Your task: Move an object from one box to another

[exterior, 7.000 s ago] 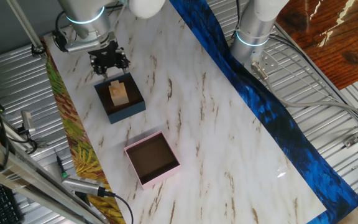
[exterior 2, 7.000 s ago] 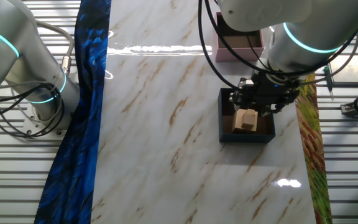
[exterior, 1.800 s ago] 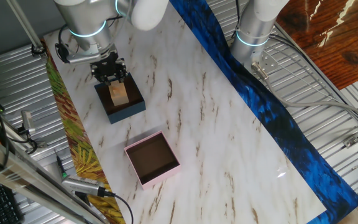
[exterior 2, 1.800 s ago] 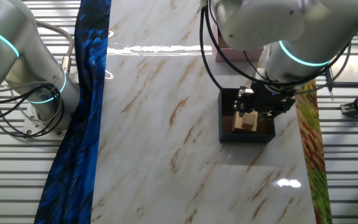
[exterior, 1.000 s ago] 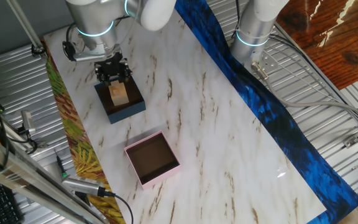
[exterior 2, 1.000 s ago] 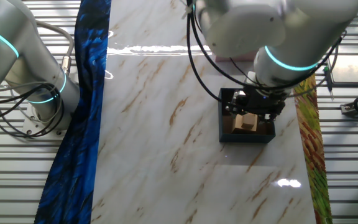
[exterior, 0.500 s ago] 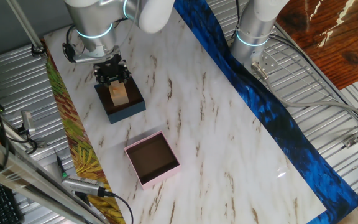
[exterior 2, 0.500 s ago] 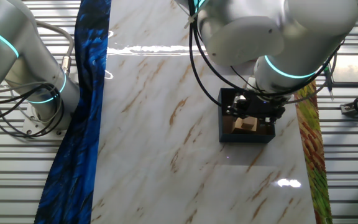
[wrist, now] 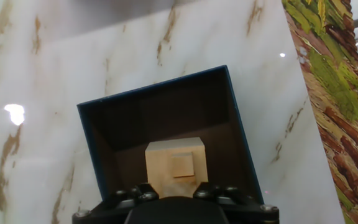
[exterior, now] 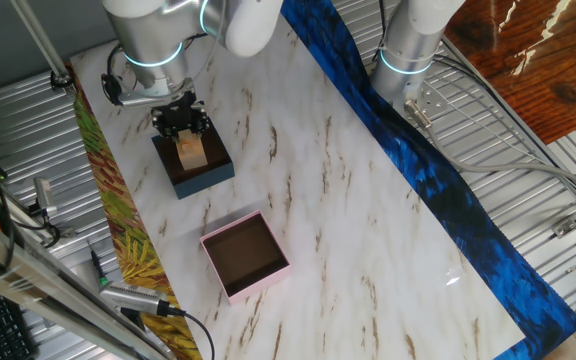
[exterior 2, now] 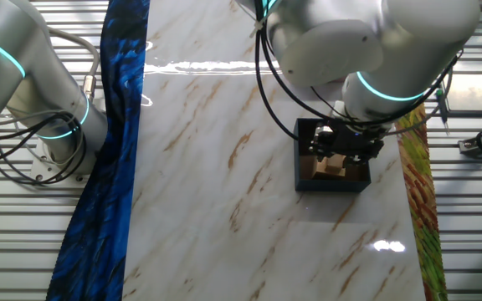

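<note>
A pale wooden block [exterior: 190, 150] [exterior 2: 331, 167] [wrist: 174, 158] sits inside the small navy-blue box [exterior: 206, 180] [exterior 2: 300, 159] [wrist: 92, 143] at the table's left side. My gripper [exterior: 181, 125] [exterior 2: 341, 149] [wrist: 174, 190] is lowered into that box. Its black fingers [wrist: 143, 194] press against the two sides of the block's near end, so it is shut on the block. The block rests on the box floor. The pale-pink box [exterior: 271, 272] with a brown inside stands apart, nearer the front of the table, with nothing in it.
A blue cloth strip [exterior: 438, 190] [exterior 2: 111, 150] runs along one table side, and a green-yellow patterned strip [exterior: 118, 230] [wrist: 328, 93] along the other, close to the navy box. A second robot base [exterior: 408, 50] stands beyond the blue strip. Cables and tools [exterior: 128, 298] lie off the table's edge.
Over the last seconds the gripper came down from above the navy box onto the block. In the last half second almost nothing moved.
</note>
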Controlling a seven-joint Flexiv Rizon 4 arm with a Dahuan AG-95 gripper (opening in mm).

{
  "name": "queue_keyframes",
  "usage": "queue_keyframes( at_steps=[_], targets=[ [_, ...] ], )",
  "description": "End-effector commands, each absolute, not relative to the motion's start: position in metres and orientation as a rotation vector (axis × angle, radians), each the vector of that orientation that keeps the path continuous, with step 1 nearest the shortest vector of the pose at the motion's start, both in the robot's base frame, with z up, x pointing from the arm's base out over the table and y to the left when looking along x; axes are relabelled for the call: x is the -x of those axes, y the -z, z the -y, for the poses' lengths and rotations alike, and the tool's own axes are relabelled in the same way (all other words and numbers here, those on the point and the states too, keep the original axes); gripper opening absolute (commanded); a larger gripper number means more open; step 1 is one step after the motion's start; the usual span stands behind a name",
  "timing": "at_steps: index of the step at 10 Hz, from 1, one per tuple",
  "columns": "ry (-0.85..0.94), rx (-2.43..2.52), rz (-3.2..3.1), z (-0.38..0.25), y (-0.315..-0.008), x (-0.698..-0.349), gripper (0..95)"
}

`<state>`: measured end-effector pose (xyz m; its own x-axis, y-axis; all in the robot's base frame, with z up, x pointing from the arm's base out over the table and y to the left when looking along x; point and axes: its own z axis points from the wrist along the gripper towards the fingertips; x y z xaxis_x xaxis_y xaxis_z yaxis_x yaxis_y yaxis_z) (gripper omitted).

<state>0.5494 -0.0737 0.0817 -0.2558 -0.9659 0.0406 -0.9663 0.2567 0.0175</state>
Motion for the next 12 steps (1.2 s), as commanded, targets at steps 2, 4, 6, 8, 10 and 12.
queue_keyframes(
  at_steps=[2,4,6,8,10,12],
  targets=[
    [-0.015,-1.883,2.462,0.074,-0.082,-0.549,0.0],
    [-0.011,-1.88,2.464,0.075,-0.084,-0.548,0.0],
    [-0.006,-1.862,2.471,0.078,-0.09,-0.547,0.0],
    [-0.011,-1.84,2.483,0.082,-0.105,-0.546,0.0],
    [-0.004,-1.827,2.484,0.087,-0.119,-0.549,0.0],
    [-0.004,-1.797,2.501,0.086,-0.135,-0.549,0.0]
  ],
)
